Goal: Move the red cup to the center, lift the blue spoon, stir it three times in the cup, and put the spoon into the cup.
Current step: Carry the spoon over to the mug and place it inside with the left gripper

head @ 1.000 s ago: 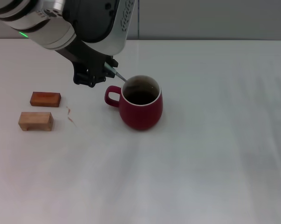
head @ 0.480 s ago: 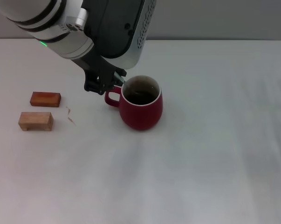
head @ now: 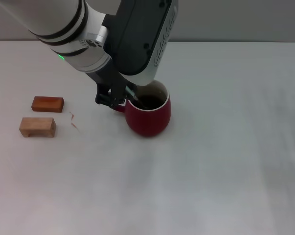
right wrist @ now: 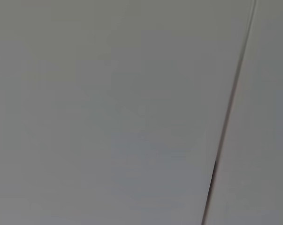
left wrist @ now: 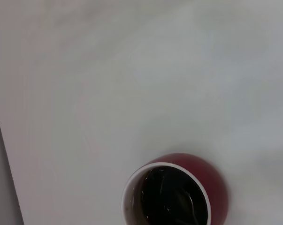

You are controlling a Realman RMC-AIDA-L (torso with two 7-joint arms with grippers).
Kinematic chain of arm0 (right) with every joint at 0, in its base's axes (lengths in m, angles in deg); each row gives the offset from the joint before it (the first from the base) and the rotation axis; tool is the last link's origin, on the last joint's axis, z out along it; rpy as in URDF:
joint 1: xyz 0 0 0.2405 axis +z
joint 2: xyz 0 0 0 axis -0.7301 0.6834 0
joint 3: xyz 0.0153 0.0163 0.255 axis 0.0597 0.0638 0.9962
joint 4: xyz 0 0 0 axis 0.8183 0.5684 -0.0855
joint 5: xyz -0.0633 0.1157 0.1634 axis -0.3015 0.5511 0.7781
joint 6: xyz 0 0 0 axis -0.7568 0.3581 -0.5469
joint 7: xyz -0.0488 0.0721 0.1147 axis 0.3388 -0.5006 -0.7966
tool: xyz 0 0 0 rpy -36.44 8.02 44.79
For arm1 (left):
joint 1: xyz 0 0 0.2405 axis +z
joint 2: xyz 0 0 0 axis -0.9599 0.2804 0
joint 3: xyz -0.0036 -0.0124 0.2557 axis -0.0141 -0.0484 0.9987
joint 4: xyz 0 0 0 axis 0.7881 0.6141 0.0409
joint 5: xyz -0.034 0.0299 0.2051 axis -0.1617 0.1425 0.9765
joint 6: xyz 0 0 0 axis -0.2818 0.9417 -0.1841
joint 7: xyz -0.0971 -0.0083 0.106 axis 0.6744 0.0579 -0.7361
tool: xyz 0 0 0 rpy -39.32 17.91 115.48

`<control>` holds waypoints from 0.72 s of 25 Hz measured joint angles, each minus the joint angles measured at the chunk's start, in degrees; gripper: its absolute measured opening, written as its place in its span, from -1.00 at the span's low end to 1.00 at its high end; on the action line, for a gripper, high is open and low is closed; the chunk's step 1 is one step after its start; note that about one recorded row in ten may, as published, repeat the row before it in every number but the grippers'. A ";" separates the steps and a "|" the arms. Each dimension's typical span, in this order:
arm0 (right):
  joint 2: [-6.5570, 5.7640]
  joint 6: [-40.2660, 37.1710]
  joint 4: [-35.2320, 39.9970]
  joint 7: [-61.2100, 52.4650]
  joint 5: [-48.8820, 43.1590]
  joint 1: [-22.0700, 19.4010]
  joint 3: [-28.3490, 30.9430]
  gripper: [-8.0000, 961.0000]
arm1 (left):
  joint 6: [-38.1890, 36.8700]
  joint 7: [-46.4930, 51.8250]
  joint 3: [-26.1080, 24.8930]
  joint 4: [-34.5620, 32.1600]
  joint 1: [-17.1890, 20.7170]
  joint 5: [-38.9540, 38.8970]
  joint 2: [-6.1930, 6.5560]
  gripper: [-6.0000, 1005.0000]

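The left tool hangs at the red cup's handle side, clamped on the blue spoon, whose grey neck slants over the rim into the dark inside; its handle is hidden among the fingers. The cup's handle is mostly covered by the tool. Two wooden blocks lie well left of the cup on the white bench. The right tool is out of view.

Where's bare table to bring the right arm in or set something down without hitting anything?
The whole table on the robot's right of the red cup is bare, as is the near strip in front of it. It is crowded on the robot's left: the left claw holds the blue spoon over the cup's rim, and two wooden blocks sit beyond.
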State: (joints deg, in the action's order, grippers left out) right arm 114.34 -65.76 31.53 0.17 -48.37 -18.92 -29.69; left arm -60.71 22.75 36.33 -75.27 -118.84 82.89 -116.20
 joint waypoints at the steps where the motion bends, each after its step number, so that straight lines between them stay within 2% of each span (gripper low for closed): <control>1: 0.00 0.02 0.00 0.00 0.00 -0.02 0.00 0.29 | 0.08 -0.05 0.11 0.07 -0.02 0.00 0.00 -0.71; 18: 0.00 0.33 0.01 0.00 0.00 -0.02 0.00 0.29 | 2.65 -0.41 3.48 2.62 -0.57 -0.60 0.00 -0.71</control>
State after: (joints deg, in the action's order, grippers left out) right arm 114.34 -65.43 31.54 0.17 -48.37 -18.95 -29.69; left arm -58.06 22.34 39.81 -72.65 -119.41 82.29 -116.20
